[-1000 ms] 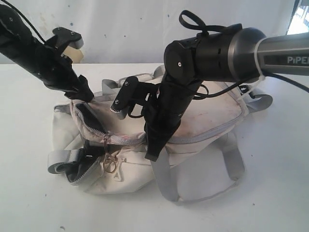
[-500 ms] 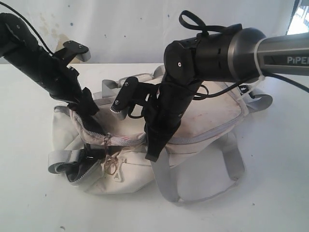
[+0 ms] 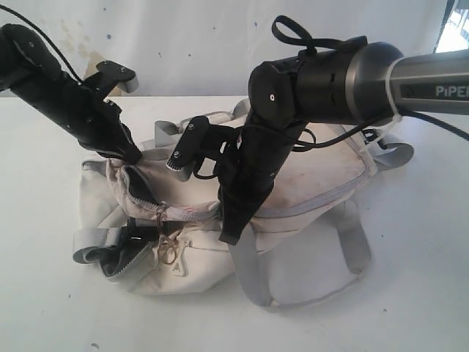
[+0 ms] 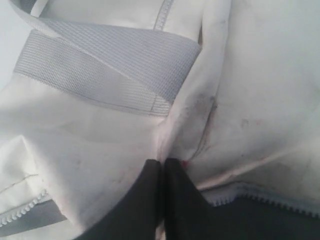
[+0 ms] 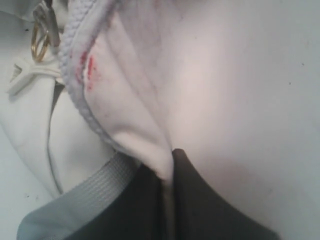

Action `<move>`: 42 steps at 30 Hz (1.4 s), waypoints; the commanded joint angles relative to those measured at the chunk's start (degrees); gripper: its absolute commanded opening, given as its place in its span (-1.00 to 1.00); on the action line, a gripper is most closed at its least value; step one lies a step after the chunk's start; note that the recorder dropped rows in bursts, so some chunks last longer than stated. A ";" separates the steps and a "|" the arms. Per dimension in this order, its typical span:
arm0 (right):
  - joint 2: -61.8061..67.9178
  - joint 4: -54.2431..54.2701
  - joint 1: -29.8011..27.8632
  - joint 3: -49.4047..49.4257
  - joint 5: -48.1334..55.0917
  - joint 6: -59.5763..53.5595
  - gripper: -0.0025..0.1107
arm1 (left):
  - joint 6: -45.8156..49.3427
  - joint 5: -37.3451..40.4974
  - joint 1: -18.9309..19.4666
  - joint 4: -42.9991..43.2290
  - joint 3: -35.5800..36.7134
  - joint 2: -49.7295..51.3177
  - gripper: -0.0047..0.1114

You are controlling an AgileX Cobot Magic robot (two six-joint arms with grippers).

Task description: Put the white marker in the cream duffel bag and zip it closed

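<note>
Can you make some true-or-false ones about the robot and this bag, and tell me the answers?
1. The bag lies on a white table. True.
2. The zip is shut all the way. False: it gapes open at the end near the left gripper.
3. The left gripper has its jaws wide open. False: they are shut, pinching a fold of the bag.
4. The right gripper pinches the bag too. True.
5. A gold ring hangs on the bag. True.
</note>
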 commanded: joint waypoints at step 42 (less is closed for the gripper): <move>-1.13 3.17 0.00 -0.15 -6.63 4.34 0.21 | 0.29 11.87 8.26 -18.32 -8.92 1.90 0.41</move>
